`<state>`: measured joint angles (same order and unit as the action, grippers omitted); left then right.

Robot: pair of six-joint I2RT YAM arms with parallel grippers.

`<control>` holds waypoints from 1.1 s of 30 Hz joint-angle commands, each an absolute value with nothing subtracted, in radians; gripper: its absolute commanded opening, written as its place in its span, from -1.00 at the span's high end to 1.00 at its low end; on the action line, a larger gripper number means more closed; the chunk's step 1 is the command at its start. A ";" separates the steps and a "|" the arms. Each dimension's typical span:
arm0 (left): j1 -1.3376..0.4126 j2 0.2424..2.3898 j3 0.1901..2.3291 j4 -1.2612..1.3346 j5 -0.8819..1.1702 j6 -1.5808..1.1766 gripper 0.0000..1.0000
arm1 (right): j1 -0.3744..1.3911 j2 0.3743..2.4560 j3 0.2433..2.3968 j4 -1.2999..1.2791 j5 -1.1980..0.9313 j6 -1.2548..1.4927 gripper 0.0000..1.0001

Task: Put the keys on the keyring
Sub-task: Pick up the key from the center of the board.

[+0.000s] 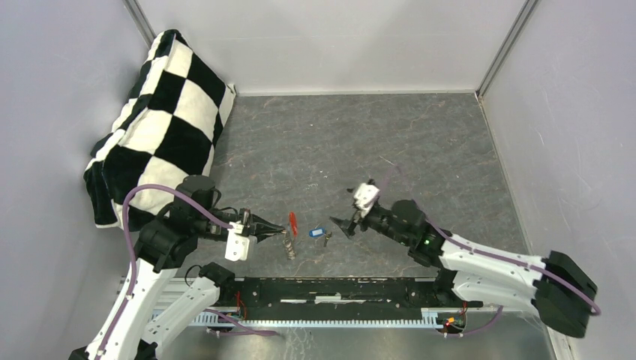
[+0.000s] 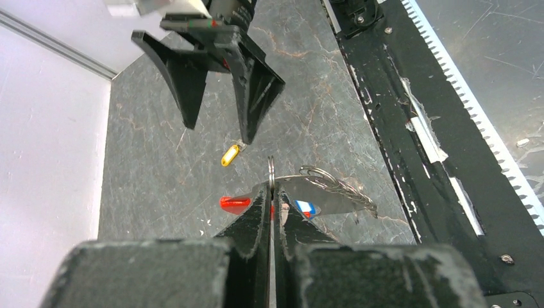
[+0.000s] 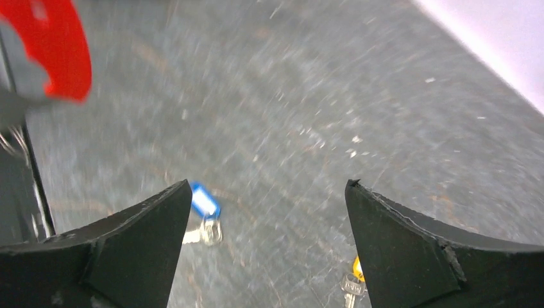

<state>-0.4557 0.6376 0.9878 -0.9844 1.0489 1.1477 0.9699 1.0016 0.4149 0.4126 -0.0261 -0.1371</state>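
My left gripper (image 1: 279, 230) is shut on the thin metal loop of the keyring (image 2: 271, 172). Its red piece (image 1: 293, 223) shows as a crescent just past the fingertips (image 2: 234, 204). A bunch of metal loops (image 2: 340, 186) hangs from it to the right. The blue-capped key (image 1: 316, 233) lies on the table between the two grippers, by my right gripper's left finger (image 3: 204, 200). The yellow-capped key (image 3: 354, 276) lies beside the right finger, and the left wrist view shows it too (image 2: 229, 154). My right gripper (image 1: 347, 213) hangs open above the keys (image 3: 269, 186), holding nothing.
A black-and-white checkered cushion (image 1: 161, 120) leans in the back left corner. Grey walls close in the dark stone-patterned table (image 1: 360, 142). A black toothed rail (image 1: 337, 292) runs along the near edge between the arm bases.
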 commanded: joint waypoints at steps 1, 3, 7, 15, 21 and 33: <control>-0.457 0.651 1.008 -0.945 1.072 1.116 0.96 | 0.962 0.983 0.297 0.597 0.091 0.026 -0.96; -0.457 0.651 1.007 -0.945 1.068 1.117 0.96 | 0.961 1.005 0.353 0.483 0.116 0.007 -0.96; -0.457 0.648 1.003 -0.944 1.068 1.122 0.96 | 0.964 1.000 0.292 0.537 0.118 -0.021 -0.96; -0.457 0.649 0.992 -0.940 1.060 1.127 0.96 | 0.997 1.214 0.339 0.531 0.020 -0.190 -0.53; -0.457 0.648 0.992 -0.936 1.053 1.123 0.96 | 1.008 1.351 0.374 0.634 -0.046 -0.257 -0.46; -0.457 0.644 0.967 -0.931 1.057 1.097 0.96 | 1.008 1.456 0.322 0.897 -0.195 -0.286 -0.22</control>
<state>-0.4557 0.6479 0.9653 -0.9619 1.0466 1.1450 1.0035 1.4166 0.3431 0.7143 -0.1249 -0.2893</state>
